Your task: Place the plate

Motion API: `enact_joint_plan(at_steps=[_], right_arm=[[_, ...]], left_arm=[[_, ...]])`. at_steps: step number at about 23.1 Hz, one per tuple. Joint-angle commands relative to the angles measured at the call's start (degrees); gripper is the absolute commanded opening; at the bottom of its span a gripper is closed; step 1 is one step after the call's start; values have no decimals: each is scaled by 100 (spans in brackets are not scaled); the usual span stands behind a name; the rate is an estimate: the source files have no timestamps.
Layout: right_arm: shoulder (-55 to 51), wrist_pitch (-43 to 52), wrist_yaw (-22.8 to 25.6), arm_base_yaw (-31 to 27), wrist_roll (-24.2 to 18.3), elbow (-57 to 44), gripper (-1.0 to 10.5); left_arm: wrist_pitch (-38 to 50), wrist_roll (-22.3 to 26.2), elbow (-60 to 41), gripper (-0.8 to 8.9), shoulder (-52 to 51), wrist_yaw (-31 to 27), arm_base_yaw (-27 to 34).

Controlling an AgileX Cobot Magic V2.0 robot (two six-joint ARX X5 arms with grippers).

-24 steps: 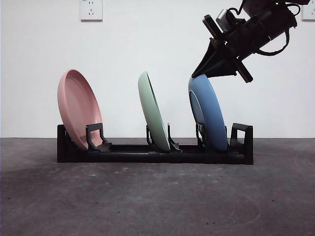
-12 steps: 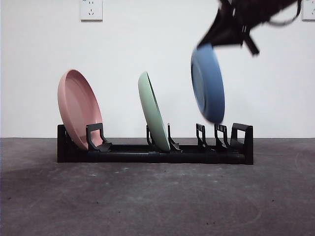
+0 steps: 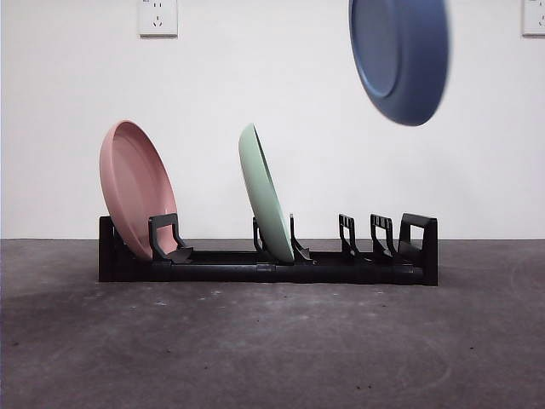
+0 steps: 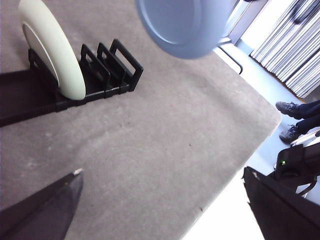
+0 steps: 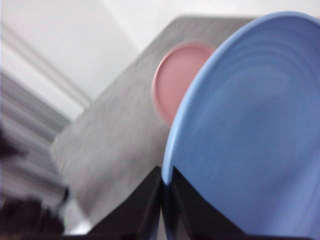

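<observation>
The blue plate (image 3: 400,55) hangs high in the air above the right end of the black rack (image 3: 268,260), well clear of it. My right gripper (image 5: 166,192) is shut on the blue plate's (image 5: 250,140) rim; the arm is out of the front view. The plate also shows in the left wrist view (image 4: 182,25). A pink plate (image 3: 136,187) stands in the rack's left slot and a green plate (image 3: 266,196) in its middle slot. My left gripper (image 4: 160,200) is open and empty, away from the rack over the table.
The rack's right slots (image 3: 375,239) hold nothing. The table's edge (image 4: 235,165) lies near the left gripper. The pink plate shows small in the right wrist view (image 5: 177,80). Wall sockets (image 3: 157,17) sit on the white wall.
The blue plate was lifted out of the rack's right slot and has risen up and a little to the right. The right arm has left the front view.
</observation>
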Motion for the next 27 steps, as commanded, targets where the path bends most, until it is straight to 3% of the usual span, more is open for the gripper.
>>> enact_joint_plan(at_steps=[1, 7, 12, 17, 20, 27], right_arm=[[-361, -612, 68, 153, -802, -31, 9], [-1403, -992, 634, 610, -931, -697, 9], [-2146, -1003, 1108, 1069, -592, -1521, 9], [-2391, -734, 2750, 2249, 278, -2321, 9], [-2055, -483, 3611, 3108, 538, -2415, 9], [-383, -103, 5134, 4717, 428, -2415, 9]], left_arm=[[-4, 131, 127, 491, 11, -15, -24], [-7, 264, 127, 491, 11, -28, -24], [-7, 295, 127, 491, 11, -31, -24], [-42, 258, 127, 491, 9, -31, -111], [-68, 304, 127, 491, 11, -50, -284], [-74, 306, 127, 491, 15, -52, -280]])
